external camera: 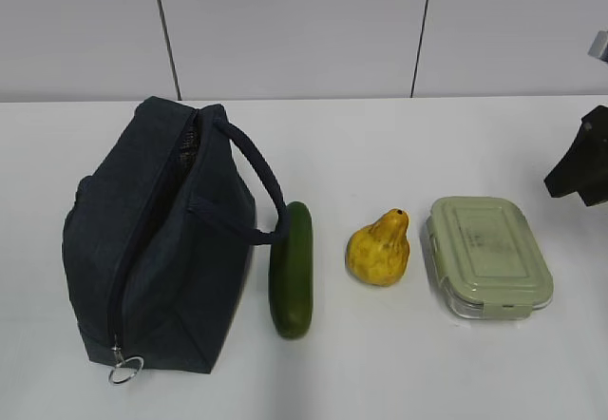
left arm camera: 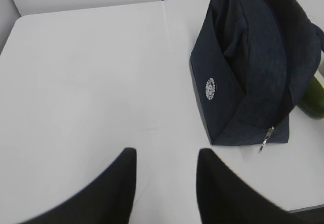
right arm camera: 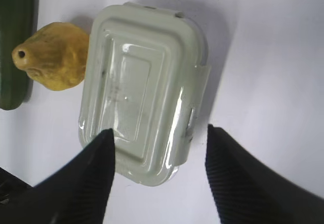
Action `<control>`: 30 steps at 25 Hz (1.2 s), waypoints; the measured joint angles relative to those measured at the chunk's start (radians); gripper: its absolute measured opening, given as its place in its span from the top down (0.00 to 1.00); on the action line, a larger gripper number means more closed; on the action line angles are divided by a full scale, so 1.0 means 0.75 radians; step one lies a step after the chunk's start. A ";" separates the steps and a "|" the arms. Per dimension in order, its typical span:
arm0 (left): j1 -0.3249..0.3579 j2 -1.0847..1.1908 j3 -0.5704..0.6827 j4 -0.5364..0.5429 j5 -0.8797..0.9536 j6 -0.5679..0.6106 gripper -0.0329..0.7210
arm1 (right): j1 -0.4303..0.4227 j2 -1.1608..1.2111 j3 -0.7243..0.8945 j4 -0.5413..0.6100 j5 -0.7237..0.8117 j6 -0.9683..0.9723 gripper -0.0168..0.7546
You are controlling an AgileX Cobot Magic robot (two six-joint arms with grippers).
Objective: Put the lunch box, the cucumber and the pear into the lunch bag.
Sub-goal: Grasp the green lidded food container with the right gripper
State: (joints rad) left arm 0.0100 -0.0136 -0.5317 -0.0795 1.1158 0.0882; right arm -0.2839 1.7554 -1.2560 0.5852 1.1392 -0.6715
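Note:
The dark navy lunch bag [external camera: 142,239] stands at the left, its ring pull [external camera: 124,369] at the near end. To its right lie the cucumber [external camera: 292,268], the yellow pear [external camera: 380,249] and the sage-lidded lunch box [external camera: 487,254], in a row. My right gripper [right arm camera: 159,130] hovers open to the right of the lunch box [right arm camera: 144,87], its jaws apart and not touching it; it shows at the right edge [external camera: 579,168]. My left gripper [left arm camera: 166,155] is open and empty over bare table, left of the bag [left arm camera: 253,67].
The white table [external camera: 380,144] runs back to a pale panelled wall. In the left wrist view the bag's white round logo [left arm camera: 211,88] and zipper pull [left arm camera: 266,138] face me, and the cucumber's end [left arm camera: 316,97] shows behind the bag.

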 joint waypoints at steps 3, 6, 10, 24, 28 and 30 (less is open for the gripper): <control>0.000 0.000 0.000 0.000 0.000 0.000 0.64 | 0.000 0.000 -0.003 -0.005 -0.011 0.015 0.37; 0.000 0.000 0.000 0.000 0.000 0.000 0.64 | 0.000 0.000 -0.006 -0.007 -0.021 0.018 0.36; 0.000 0.000 0.000 0.000 0.000 0.000 0.64 | 0.000 0.000 -0.006 -0.030 -0.010 0.056 0.36; 0.000 0.000 0.000 0.000 0.000 0.000 0.64 | 0.000 0.048 -0.006 -0.073 -0.025 0.084 0.36; 0.000 0.000 0.000 0.000 0.000 0.000 0.64 | 0.000 0.070 -0.006 -0.051 -0.025 0.065 0.36; 0.000 0.000 0.000 0.000 0.000 0.000 0.64 | 0.000 0.070 0.010 -0.025 -0.022 0.037 0.36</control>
State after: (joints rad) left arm 0.0100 -0.0136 -0.5317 -0.0795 1.1158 0.0882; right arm -0.2839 1.8081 -1.2483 0.5668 1.1224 -0.6436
